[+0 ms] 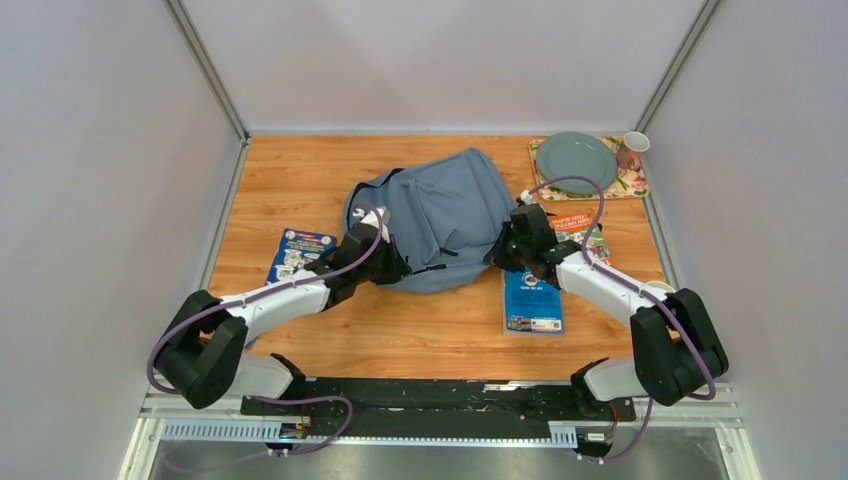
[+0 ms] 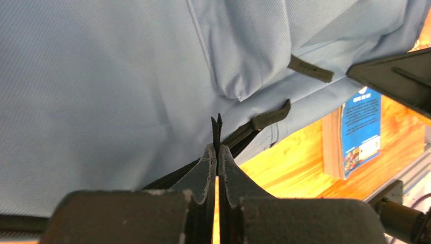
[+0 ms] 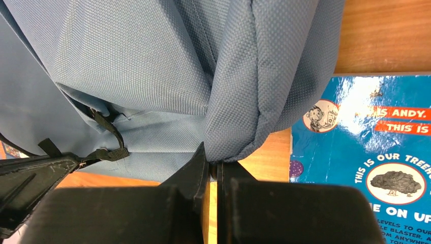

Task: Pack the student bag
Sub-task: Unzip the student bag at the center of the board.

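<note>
The student bag [image 1: 440,212], a big grey-blue fabric backpack, lies on the wooden table between both arms. My left gripper [image 1: 388,262] is at its near left edge. In the left wrist view the jaws [image 2: 217,150] are shut on a thin black strap [image 2: 217,127] of the bag [image 2: 101,91]. My right gripper [image 1: 503,250] is at the bag's near right edge. In the right wrist view its jaws [image 3: 213,165] are shut on a fold of the bag's fabric [image 3: 254,101], lifted a little off the table.
A blue book [image 1: 300,252] lies left of the bag. Another blue book [image 1: 532,300] lies under the right arm, also in the right wrist view [image 3: 376,152]. A third book [image 1: 590,235] lies beside it. A green plate [image 1: 577,160] on a placemat and a cup [image 1: 632,150] stand back right.
</note>
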